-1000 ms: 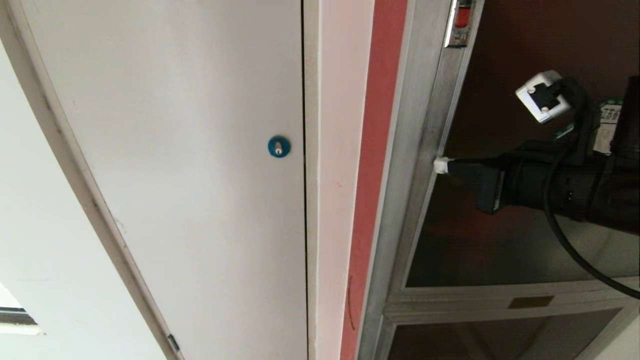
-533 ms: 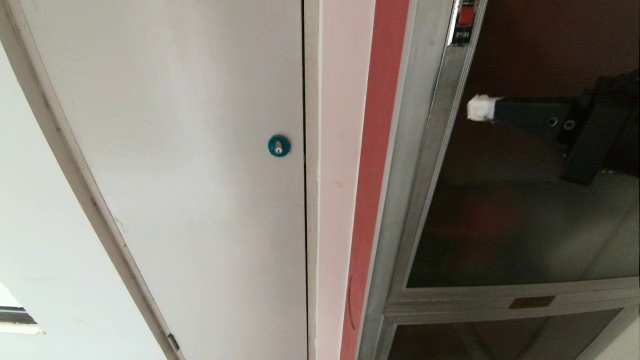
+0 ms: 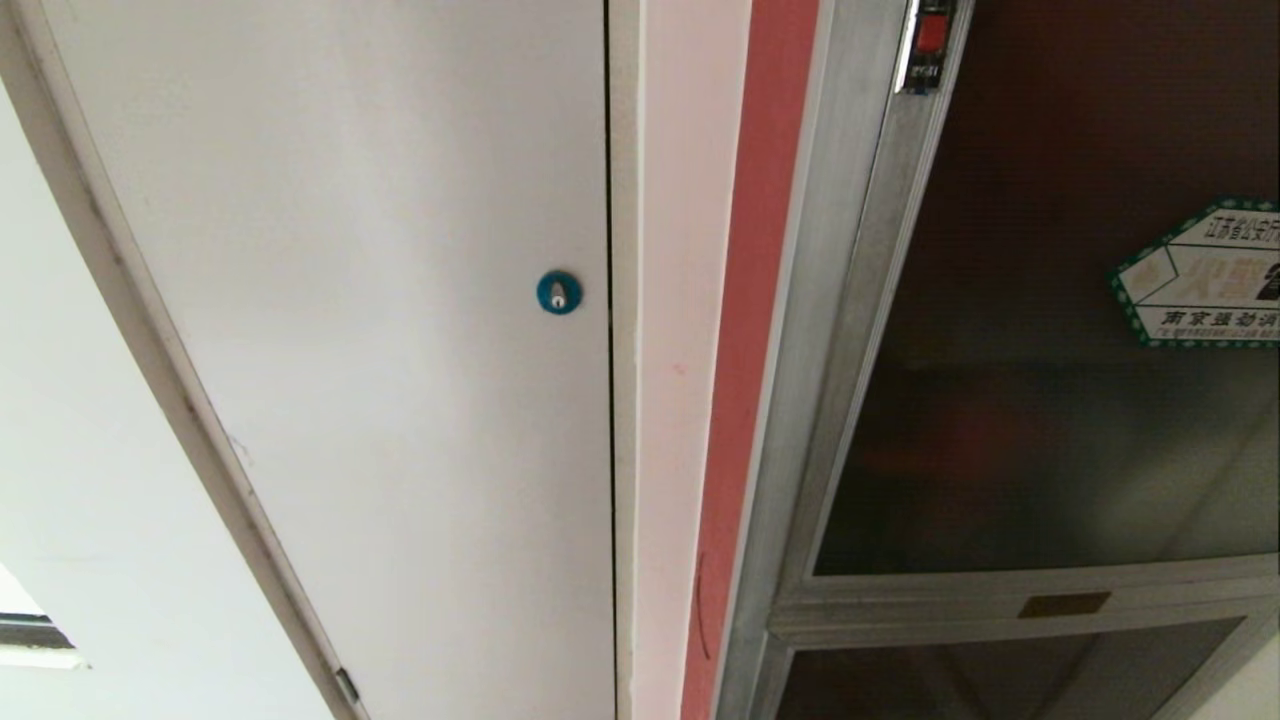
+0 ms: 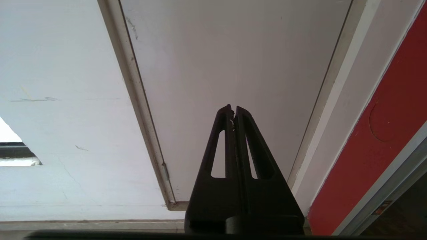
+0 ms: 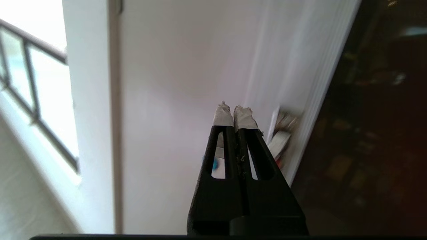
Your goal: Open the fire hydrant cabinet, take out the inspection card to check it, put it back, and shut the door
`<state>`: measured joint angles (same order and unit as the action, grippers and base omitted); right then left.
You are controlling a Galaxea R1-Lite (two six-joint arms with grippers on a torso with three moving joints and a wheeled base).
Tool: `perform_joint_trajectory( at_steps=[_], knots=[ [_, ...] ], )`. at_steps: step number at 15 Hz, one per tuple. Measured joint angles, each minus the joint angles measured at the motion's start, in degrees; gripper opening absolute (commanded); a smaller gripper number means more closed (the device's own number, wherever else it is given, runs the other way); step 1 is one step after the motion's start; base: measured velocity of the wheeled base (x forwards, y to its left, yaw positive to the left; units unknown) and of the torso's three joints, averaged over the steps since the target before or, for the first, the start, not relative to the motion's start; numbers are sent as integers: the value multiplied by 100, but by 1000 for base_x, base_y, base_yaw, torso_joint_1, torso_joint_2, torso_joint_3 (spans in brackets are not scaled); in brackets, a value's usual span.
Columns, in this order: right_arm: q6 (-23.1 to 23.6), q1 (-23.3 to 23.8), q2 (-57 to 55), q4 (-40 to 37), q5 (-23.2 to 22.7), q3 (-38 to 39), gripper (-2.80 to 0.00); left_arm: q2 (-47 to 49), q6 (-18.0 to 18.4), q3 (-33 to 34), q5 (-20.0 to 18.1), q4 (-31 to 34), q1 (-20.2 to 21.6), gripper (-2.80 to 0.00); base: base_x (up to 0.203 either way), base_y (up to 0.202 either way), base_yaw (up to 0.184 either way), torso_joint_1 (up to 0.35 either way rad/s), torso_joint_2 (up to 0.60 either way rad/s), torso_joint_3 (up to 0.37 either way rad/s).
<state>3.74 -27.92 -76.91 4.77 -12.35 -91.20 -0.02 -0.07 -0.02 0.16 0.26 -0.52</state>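
Now the door [image 3: 1050, 330] of the fire hydrant cabinet [image 3: 850, 300] is closed, with no arm in front of it in the head view.

The right gripper [image 5: 235, 115] has its taped fingers [image 5: 223, 116] clenched on nothing, moving away from the cabinet, probably after pushing the door closed. The left gripper [image 4: 233, 110], also clenched and empty, points at the white panel [image 3: 350, 300] with a blue lock [image 3: 558, 292], parked aside. I cannot see the inspection card; I judge it is inside.

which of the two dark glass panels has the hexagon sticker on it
The upper, larger door, carrying the green-bordered sticker near the right edge; the smaller lower glass panel is bare.
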Motion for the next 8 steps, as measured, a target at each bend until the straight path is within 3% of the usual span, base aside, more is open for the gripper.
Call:
perform_joint_trajectory(
  at_steps=[8],
  knots=[
    [5, 558, -1343, 2, 202, -1913, -280, 0, 0, 0, 0, -2, 0, -280, 0, 0, 0, 0, 0, 0]
  ],
)
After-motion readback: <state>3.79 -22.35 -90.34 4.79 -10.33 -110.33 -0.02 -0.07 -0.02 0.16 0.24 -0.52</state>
